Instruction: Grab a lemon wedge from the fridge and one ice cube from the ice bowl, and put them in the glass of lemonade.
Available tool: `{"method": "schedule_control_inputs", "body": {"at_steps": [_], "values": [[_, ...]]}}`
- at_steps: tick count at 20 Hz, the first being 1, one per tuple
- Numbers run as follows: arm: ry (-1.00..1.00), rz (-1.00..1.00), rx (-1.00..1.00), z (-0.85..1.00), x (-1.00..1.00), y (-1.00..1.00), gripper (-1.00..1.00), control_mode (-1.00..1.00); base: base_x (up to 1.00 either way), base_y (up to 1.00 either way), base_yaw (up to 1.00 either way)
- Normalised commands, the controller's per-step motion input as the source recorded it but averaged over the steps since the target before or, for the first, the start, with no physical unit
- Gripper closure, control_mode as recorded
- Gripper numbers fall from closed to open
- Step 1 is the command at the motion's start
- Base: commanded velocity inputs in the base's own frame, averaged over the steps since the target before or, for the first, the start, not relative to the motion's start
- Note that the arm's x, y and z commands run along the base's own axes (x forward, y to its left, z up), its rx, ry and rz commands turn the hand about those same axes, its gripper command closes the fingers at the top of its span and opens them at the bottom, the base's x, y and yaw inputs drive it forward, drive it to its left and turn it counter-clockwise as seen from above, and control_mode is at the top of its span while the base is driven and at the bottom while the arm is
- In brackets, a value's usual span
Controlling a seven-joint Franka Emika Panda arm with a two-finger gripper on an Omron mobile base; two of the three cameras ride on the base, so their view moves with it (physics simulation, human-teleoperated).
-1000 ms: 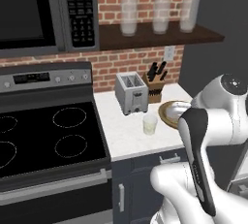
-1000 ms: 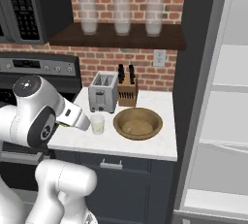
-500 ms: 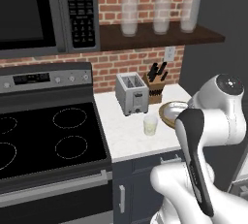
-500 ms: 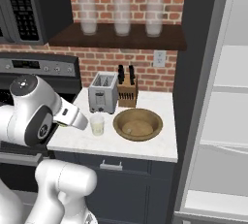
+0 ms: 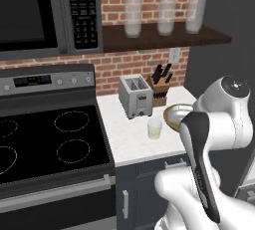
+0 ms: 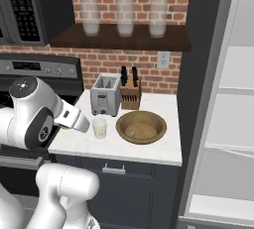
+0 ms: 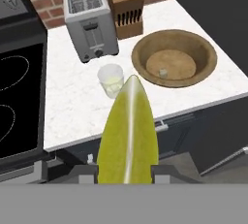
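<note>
Lemon wedge (image 7: 128, 136) sits pinched between the gripper (image 7: 124, 172) fingers, jaws narrowly parted around it, pointed end aimed toward the glass of lemonade (image 7: 111, 79). Glass stands on the white counter (image 7: 72, 102), between toaster (image 7: 90, 21) and ice bowl (image 7: 174, 58). Knife block (image 7: 127, 7) stands behind the bowl, beside the toaster.

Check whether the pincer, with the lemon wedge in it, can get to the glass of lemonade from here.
Probably yes. The pincer grips the lemon wedge above the counter's front edge, and the glass of lemonade stands open-topped just ahead, with the toaster behind it, not between.
</note>
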Motion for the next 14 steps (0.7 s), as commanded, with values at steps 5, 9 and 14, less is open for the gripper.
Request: {"method": "schedule_control_inputs", "body": {"at_steps": [5, 9, 14], "values": [[0.2, 0.09, -0.28, 0.0, 0.0, 0.15, 1.0, -1.0, 0.0, 0.0, 0.0], [0.24, 0.26, -0.36, -0.03, 0.0, 0.0, 1.0, -1.0, 0.0, 0.0, 0.0], [0.13, 0.45, -0.31, -0.04, 0.0, -0.07, 1.0, -1.0, 0.0, 0.0, 0.0]]}}
